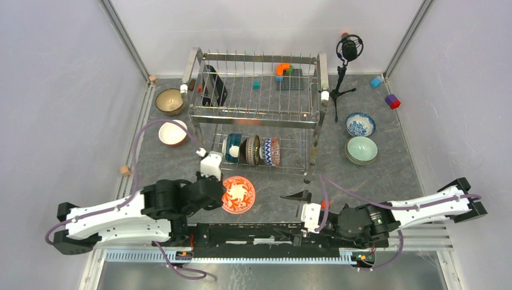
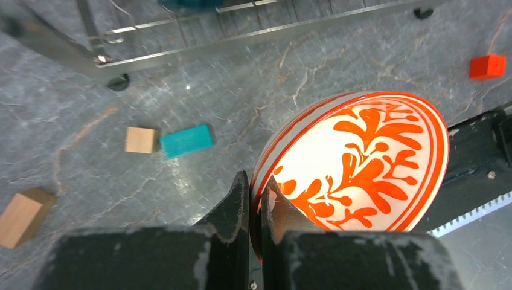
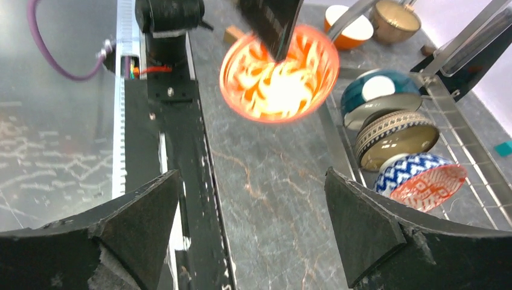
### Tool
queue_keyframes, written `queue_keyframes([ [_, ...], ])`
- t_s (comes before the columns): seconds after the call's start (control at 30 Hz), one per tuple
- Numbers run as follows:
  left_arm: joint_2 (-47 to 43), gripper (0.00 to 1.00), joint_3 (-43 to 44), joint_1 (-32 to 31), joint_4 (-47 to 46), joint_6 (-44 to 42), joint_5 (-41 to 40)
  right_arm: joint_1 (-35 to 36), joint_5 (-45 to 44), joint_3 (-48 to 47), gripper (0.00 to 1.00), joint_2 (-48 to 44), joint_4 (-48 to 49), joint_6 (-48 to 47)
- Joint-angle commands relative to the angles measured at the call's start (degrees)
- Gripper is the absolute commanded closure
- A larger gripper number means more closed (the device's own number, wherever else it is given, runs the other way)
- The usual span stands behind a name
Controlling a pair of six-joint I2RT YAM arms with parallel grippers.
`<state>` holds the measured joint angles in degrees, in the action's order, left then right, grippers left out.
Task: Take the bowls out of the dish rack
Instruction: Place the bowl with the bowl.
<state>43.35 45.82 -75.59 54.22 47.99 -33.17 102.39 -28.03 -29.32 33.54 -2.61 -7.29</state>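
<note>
microphone stand (image 1: 343,72) upright | teal block (image 2: 186,140) just beside wooden block (image 2: 140,139)

Right fingers (image 3: 145,217) spread wide above grey desk (image 3: 272,199), red-and-white bowl (image 3: 265,84) pinched at rim by left fingers (image 3: 272,24), three bowls (image 3: 392,136) stood on edge in dish rack (image 3: 483,181), orange bowl (image 3: 353,27) and brown-gold bowl (image 3: 395,18) set beyond.

Closed in on three sides by plain pale grey walls (image 1: 54,90). Braced at the back corners by slanting silver aluminium posts (image 1: 125,41). Floored with a dark grey, marble-veined tabletop (image 1: 392,175), bordered on the left by a ribbed metal rail (image 1: 145,103). Lit softly and evenly, with dull glare near the front edge.
</note>
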Motion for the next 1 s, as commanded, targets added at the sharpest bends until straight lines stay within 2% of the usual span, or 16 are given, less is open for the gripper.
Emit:
queue_keyframes([
  [0.0,-4.43,0.98,6.24,-0.2,4.78,1.73,-8.18,0.35,0.03,4.6,0.06,-0.88,4.19,1.3],
  [0.1,-3.9,0.98,9.23,-0.21,10.47,1.84,-10.68,0.3,-1.2,7.04,0.06,-0.54,5.77,1.55],
  [0.23,0.92,0.98,15.08,-0.25,23.27,6.32,-14.48,0.34,-6.44,9.77,0.06,0.29,7.44,2.98],
  [0.37,4.23,0.98,17.9,-0.23,26.58,6.92,-16.74,0.3,-9.53,12.53,0.06,1.26,10.68,4.38],
  [0.5,6.98,0.98,20.02,-0.22,34.59,14.74,-23.53,0.33,-8.88,13.13,0.06,4.65,12.76,4.8],
  [0.6,5.87,0.98,21.59,-0.24,40.04,20.38,-26.23,0.35,-8.49,13.23,0.06,7.76,14.17,4.92],
  [0.77,-0.8,0.98,21.96,0.86,40.14,20.02,-29.18,0.35,-7.48,13.55,0.07,12.9,17.99,4.57],
  [0.97,-0.64,0.98,22.45,8.32,40.1,17.14,-34.16,0.35,-5.52,13.0,0.07,18.91,21.86,4.54],
])
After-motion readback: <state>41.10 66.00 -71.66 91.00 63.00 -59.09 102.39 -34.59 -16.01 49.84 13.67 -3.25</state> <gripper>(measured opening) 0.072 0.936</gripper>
